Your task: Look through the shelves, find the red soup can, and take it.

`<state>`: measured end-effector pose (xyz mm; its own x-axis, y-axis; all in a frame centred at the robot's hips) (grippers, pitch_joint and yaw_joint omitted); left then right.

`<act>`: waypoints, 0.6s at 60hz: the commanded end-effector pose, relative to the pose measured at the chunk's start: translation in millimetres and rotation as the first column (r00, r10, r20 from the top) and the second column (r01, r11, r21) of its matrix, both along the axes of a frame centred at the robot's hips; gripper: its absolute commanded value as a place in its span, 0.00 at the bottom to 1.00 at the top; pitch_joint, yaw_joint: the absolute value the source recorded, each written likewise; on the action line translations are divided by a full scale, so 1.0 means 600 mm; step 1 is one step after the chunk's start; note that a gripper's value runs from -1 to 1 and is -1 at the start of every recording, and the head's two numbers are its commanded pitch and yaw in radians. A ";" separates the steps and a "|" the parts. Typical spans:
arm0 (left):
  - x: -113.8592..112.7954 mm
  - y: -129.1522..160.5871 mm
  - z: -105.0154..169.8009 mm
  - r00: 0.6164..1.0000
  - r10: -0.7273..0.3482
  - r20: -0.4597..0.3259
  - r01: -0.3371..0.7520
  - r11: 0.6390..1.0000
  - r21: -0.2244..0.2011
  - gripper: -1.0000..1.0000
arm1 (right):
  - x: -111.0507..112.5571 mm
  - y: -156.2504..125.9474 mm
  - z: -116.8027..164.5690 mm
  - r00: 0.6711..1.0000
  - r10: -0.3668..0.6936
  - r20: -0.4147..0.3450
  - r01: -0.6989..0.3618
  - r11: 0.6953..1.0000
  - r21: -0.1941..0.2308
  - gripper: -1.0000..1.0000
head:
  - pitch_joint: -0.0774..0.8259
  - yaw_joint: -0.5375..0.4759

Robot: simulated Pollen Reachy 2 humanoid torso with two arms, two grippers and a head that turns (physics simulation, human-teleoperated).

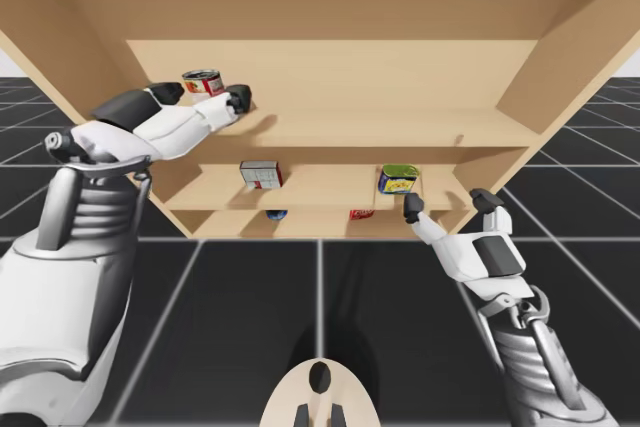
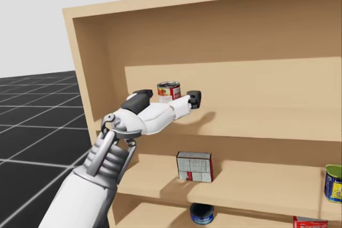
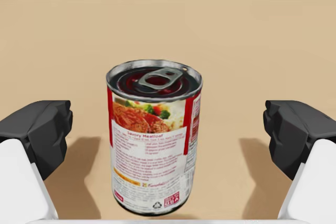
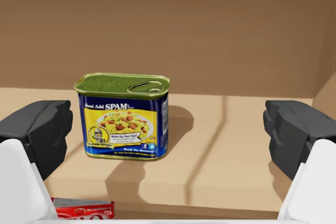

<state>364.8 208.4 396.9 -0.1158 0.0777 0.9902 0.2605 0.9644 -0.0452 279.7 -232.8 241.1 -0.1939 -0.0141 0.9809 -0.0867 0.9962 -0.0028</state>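
Observation:
The red soup can [image 1: 203, 82] [image 2: 169, 91] [image 3: 154, 135] stands upright on the top shelf, with a pull-tab lid and a food picture on its label. My left gripper [image 1: 203, 95] [image 2: 168, 97] [image 3: 168, 129] is open at that shelf. The can sits between its black fingers [image 3: 37, 129], with a clear gap on each side. My right gripper [image 1: 449, 205] [image 4: 168, 129] is open in front of the middle shelf, facing a blue rectangular can [image 1: 398, 179] [image 2: 334, 182] [image 4: 123, 115] with a green lid, a short way ahead and apart from it.
The wooden shelf unit [image 1: 330, 127] has side walls close to both arms. A grey and red box [image 1: 260, 174] [image 2: 194, 166] stands on the middle shelf. On the lowest shelf are a blue round can [image 1: 277, 214] [image 2: 202, 213] and a red box [image 1: 361, 214] [image 4: 84, 209].

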 end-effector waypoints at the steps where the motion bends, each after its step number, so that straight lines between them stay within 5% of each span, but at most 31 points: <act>1: 0.036 -0.010 -0.005 0.952 0.211 -0.222 -0.202 0.977 0.063 0.00 | -0.001 0.000 0.000 1.000 -0.001 0.001 0.001 1.000 0.010 0.00 | 0.25 0.84; 21: 0.068 -0.017 -0.017 0.939 0.260 -0.226 -0.244 0.965 0.098 0.02 | -0.001 -0.001 0.000 1.000 0.000 0.001 0.000 1.000 0.010 0.00 | 0.27 0.84; 23: 0.067 -0.017 -0.017 0.938 0.263 -0.224 -0.247 0.964 0.098 0.16 | -0.001 0.000 0.000 1.000 0.001 0.000 -0.001 1.000 0.010 0.00 | 0.27 0.84; 24: 0.068 -0.017 -0.018 0.940 0.259 -0.222 -0.243 0.965 0.097 0.44 | -0.001 0.000 0.000 1.000 0.001 0.000 -0.001 1.000 0.010 0.00 | 0.27 0.84; 25: 0.067 -0.018 -0.018 0.941 0.260 -0.219 -0.243 0.965 0.101 0.95 | -0.001 0.000 -0.001 1.000 0.001 0.000 -0.001 1.000 0.010 0.00 | 0.27 0.84; 36: 0.053 -0.025 -0.005 0.952 0.257 -0.165 -0.239 0.963 0.121 1.00 | 0.000 0.001 0.000 1.000 0.002 0.000 -0.002 1.000 0.011 0.00 | 0.27 0.84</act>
<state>399.5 194.3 387.9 -0.1116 0.0073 0.9937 0.1212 0.9926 0.0063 279.6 -234.3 241.7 -0.1958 -0.0154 0.9805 -0.0876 0.9962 -0.0018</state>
